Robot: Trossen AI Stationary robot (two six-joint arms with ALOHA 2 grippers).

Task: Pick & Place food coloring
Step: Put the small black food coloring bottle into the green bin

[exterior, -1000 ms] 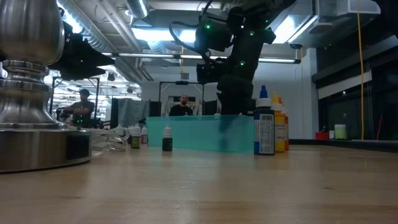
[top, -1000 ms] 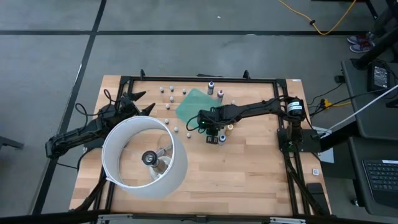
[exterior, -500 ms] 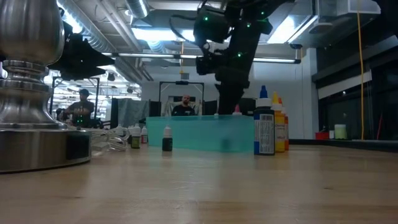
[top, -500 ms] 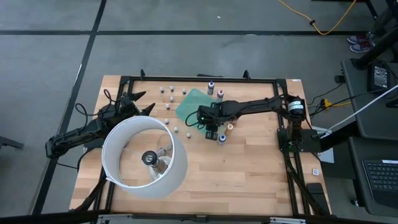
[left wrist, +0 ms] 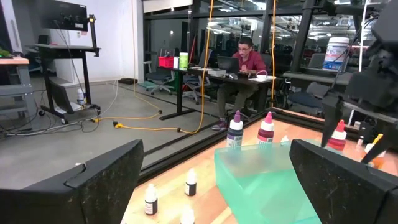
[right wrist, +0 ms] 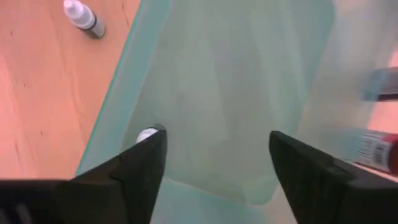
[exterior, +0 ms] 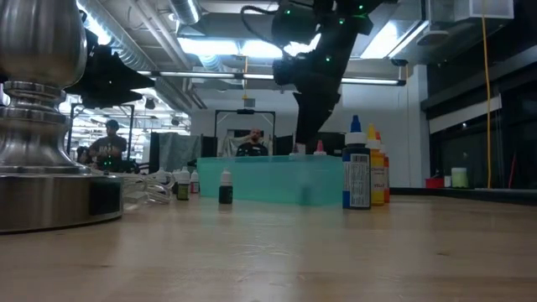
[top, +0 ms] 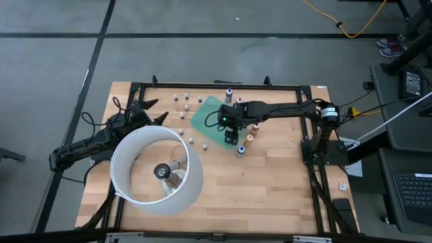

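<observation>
right gripper (top: 230, 135): fingers apart, empty, over green bin (top: 210, 116), frame centre | white-capped bottle (right wrist: 147, 135) in bin beside one finger | food coloring bottles (top: 183, 98) scattered upper centre | left gripper (top: 150, 111): open, idle, upper left beside ring lamp (top: 156, 171)

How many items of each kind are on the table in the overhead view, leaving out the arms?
Small pale bottles: 8
Larger coloured bottles: 5
Green bin: 1
White ring lamp: 1
Total: 15, as far as the high view shows; a bottle or two may be hidden.
</observation>
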